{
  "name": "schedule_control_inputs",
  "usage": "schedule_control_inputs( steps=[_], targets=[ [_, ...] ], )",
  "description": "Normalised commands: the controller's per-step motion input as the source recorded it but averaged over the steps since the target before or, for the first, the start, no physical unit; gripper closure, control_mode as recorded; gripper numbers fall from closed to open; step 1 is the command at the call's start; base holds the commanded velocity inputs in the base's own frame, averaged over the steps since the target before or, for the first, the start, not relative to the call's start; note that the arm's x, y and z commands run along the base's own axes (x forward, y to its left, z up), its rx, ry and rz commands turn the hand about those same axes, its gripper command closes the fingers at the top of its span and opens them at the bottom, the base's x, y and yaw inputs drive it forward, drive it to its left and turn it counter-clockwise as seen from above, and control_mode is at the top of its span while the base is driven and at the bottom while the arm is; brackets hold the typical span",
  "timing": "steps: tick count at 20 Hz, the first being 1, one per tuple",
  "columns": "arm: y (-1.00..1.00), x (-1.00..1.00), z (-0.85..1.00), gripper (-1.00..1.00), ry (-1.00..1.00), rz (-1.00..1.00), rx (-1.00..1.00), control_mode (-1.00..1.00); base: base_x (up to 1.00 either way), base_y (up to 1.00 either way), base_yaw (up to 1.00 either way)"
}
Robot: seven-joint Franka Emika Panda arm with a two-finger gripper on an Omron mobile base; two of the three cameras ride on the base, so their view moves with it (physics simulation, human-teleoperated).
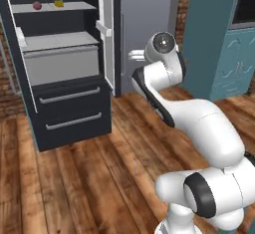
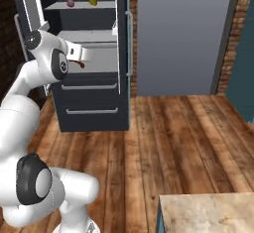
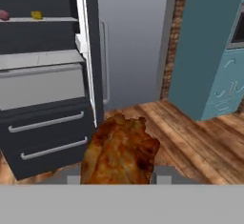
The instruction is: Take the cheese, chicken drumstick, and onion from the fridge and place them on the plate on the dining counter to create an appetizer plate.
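Between my two small light grey fingers (image 3: 116,178) sits the brown-orange, crusty chicken drumstick (image 3: 120,152), pinched on both sides so its bulk rises up in front of my hand camera (its bone end I cannot make out). From the right base camera my gripper (image 2: 79,64) shows as a white hand with a small reddish-brown bit of the drumstick at its tip, held up in the air in front of the tall dark grey-black fridge (image 1: 60,78), level with its light grey drawer front. Below me lies the brown wooden plank floor (image 1: 99,178). Further off, the fridge stands with its doors open, two dark lower drawers with bar handles (image 3: 45,122) facing me. On its upper light grey shelf (image 1: 52,7), well apart from me, the pinkish-red round onion (image 1: 37,5) rests near the left end and the small yellow cheese wedge (image 1: 59,3) just to its right, apart from each other. A corner of the beige marbled stone dining counter (image 2: 208,212) shows at the lower right of the right base camera.
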Motion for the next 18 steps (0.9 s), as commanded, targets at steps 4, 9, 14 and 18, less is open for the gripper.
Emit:
schedule_control_inputs(
  steps=[4,9,14,18],
  targets=[
    [0.0,0.0,0.0,1.0,0.0,0.0,0.0,1.0,-1.0,-0.06,-0.26],
    [0.0,0.0,0.0,1.0,0.0,0.0,0.0,1.0,-1.0,0.0,-0.26],
    [0.0,0.0,0.0,1.0,0.0,0.0,0.0,1.0,-1.0,0.0,-0.29],
    [0.0,0.0,0.0,1.0,0.0,0.0,0.0,1.0,-1.0,0.0,-0.4]
  ],
)
